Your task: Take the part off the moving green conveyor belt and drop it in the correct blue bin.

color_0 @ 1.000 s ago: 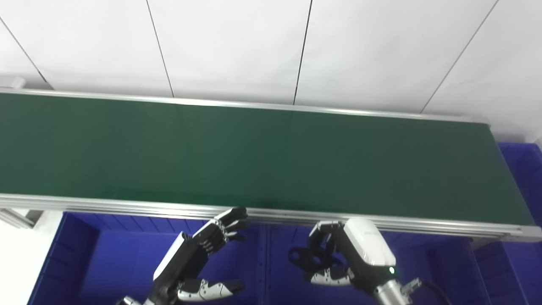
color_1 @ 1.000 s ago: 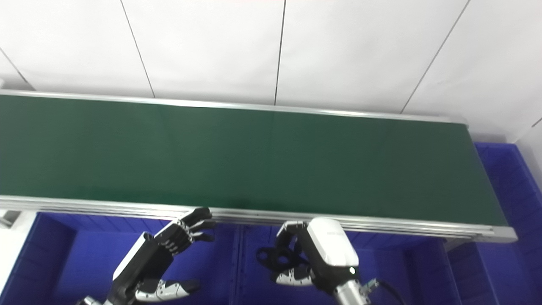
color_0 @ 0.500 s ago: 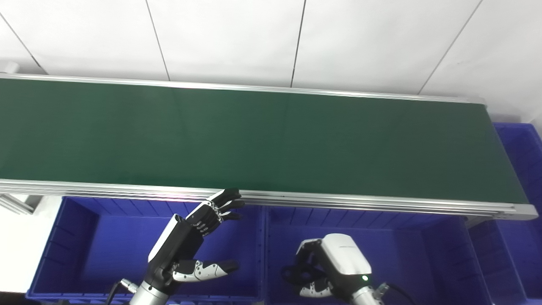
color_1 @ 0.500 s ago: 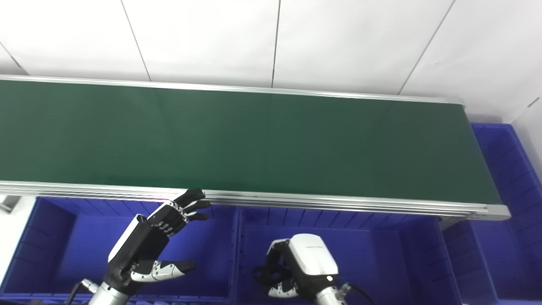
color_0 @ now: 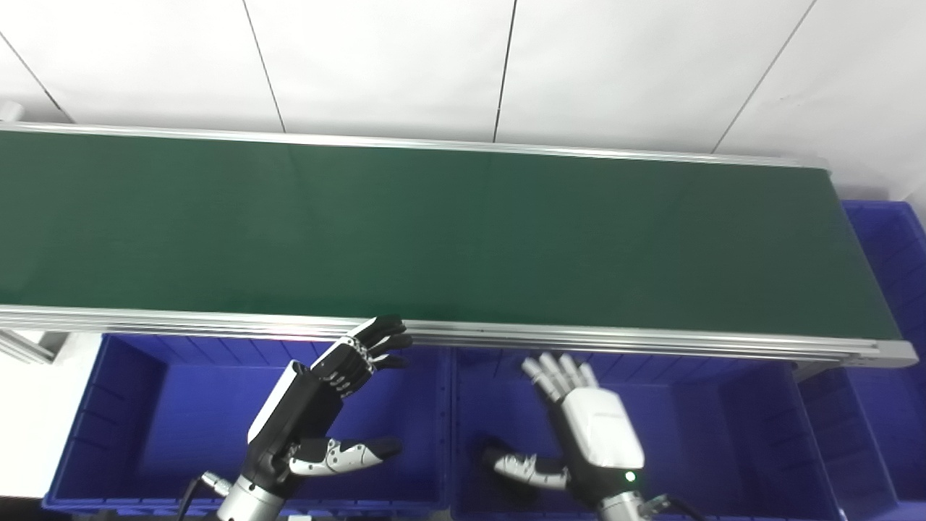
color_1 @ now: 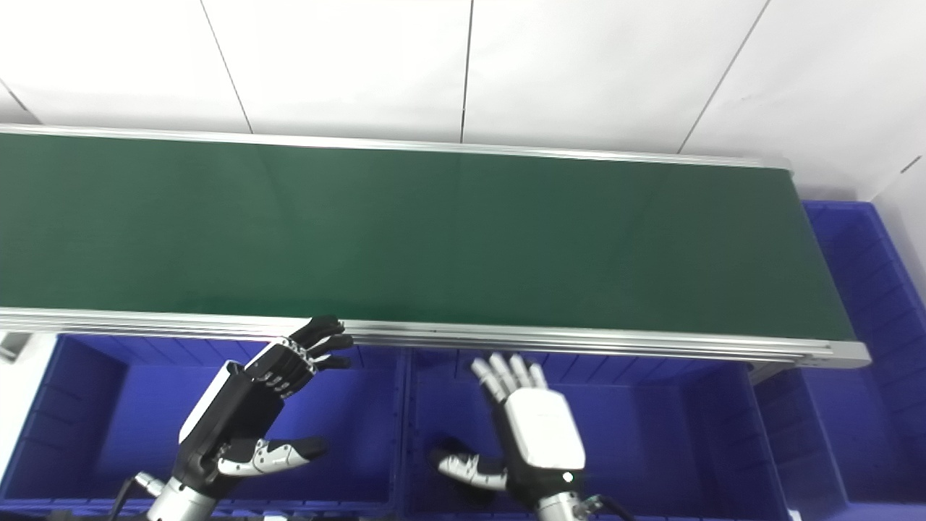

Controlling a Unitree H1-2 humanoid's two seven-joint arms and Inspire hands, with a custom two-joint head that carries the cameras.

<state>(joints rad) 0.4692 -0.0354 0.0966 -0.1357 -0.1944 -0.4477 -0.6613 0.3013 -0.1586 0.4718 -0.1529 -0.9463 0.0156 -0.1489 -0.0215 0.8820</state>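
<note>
Long green conveyor belt with silver aluminium side rails, running left to right across the far half of the scene, in front of a white panelled wall. Below its near rail stand open blue plastic bins: a left bin, a middle bin and a further one at the far right. The left robot hand hovers over the left bin, empty, fingers and thumb spread. The right robot hand hovers over the middle bin, white back uppermost, fingers extended and apart, holding nothing. A dark part lies in the middle bin, just beneath the right thumb; its shape is partly hidden.
</note>
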